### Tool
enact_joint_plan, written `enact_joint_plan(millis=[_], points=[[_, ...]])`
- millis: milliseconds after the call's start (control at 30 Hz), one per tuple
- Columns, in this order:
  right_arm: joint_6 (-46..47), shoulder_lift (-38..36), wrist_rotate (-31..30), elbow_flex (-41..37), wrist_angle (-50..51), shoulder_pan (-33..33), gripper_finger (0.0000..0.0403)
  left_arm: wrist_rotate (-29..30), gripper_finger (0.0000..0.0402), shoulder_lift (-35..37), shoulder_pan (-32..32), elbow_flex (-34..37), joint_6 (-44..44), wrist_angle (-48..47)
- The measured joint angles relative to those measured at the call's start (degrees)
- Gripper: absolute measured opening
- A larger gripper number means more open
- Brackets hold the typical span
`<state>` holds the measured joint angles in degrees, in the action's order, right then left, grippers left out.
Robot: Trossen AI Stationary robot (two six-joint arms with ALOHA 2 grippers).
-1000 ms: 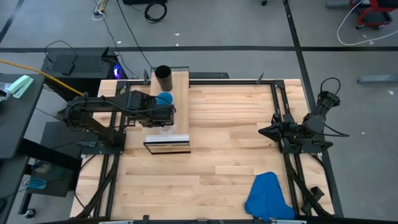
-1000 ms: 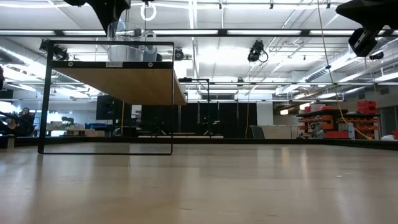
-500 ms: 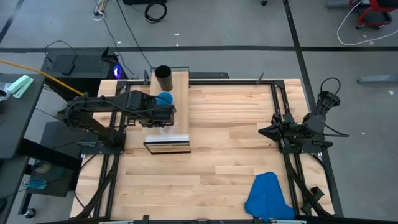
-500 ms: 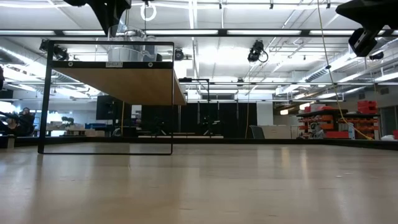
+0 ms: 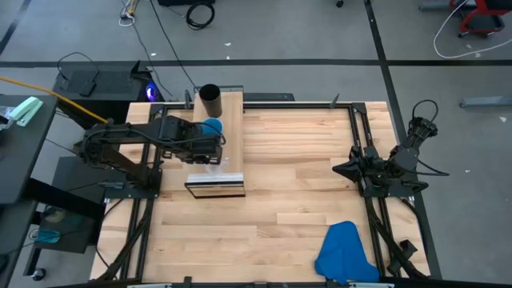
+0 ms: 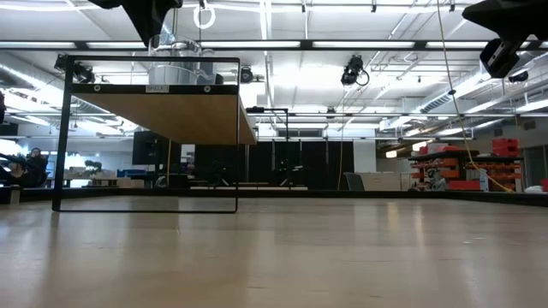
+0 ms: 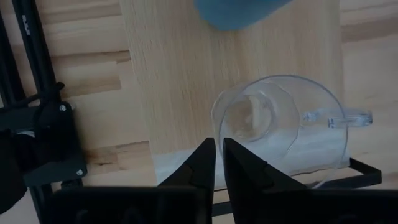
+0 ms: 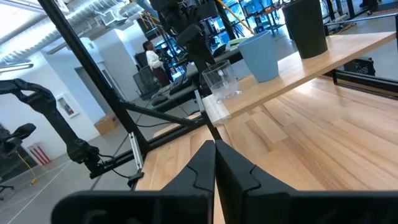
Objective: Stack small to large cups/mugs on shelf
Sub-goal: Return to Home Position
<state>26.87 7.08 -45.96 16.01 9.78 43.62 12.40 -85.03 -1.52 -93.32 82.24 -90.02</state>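
A tall black cup, a blue cup and a clear plastic cup stand in a row on the light-wood shelf. The black one is at the far end and the clear one is nearest the pale front edge. The clear cup has a small side handle. My left gripper hangs over the clear cup's rim from above, shut on it; it also shows in the low view. My right gripper is shut and waits at the table's right edge. My left gripper pinches the clear cup's wall at the rim, on the side away from the handle, and seems to have one finger inside and one outside. The fingers come from above, pointing down. The cup stands upright with its base on the shelf.
A crumpled blue cloth lies at the table's near right corner. The shelf stands raised on a black frame at the table's far left. Bare wooden tabletop lies between the shelf and the right arm.
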Motion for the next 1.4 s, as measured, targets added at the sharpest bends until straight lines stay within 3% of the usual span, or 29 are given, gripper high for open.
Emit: enact_joint_plan(millis=[333,533,1100,1400], points=[[0.00,-0.01,-0.01,0.00,-0.02,0.01,0.0016,7.19,0.0029,5.61,-3.39,0.00,1.14,1.05],[0.00,0.01,0.00,0.01,0.00,0.01,0.0016,14.94,0.0036,9.70,-8.55,-0.02,-2.66,6.35],[0.00,0.03,-0.01,0.00,0.00,-0.01,0.0016,36.89,0.0021,16.46,-31.87,-0.04,-16.93,7.21],[0.02,0.03,-0.01,0.00,0.00,-0.01,0.0016,48.66,0.0028,16.47,-46.50,-0.04,-15.16,3.56]])
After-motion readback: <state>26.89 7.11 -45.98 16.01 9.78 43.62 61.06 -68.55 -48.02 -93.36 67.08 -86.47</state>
